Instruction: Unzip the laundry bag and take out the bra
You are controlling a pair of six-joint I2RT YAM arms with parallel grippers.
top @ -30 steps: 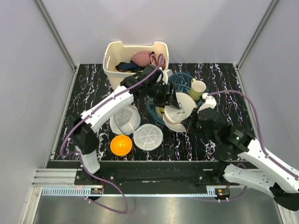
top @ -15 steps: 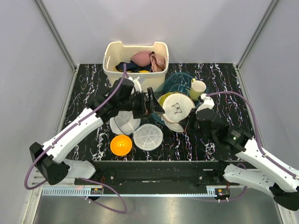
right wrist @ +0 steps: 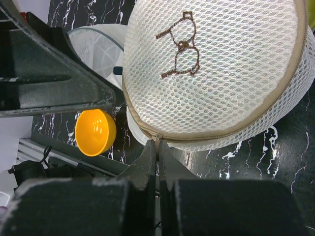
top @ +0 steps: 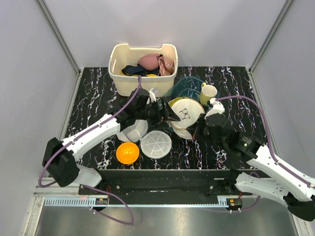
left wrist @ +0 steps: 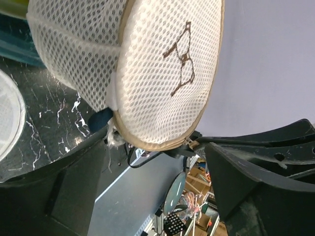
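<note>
Black marbled table (top: 93, 98) carries all. Nearest, my right pincer (right wrist: 158, 145) is clenched at the seam of the laundry bag (right wrist: 216, 78) and seems to pinch the zip pull (right wrist: 157, 138). The bag stands tilted in the middle, its zip closed. My left pincer (top: 172, 114) is spread wide around its left rim. Unzipping is only beginning, I judge. Next the pull must travel along the seam while the left steadies. The bra I can see; it is in the basket at the back.
</note>
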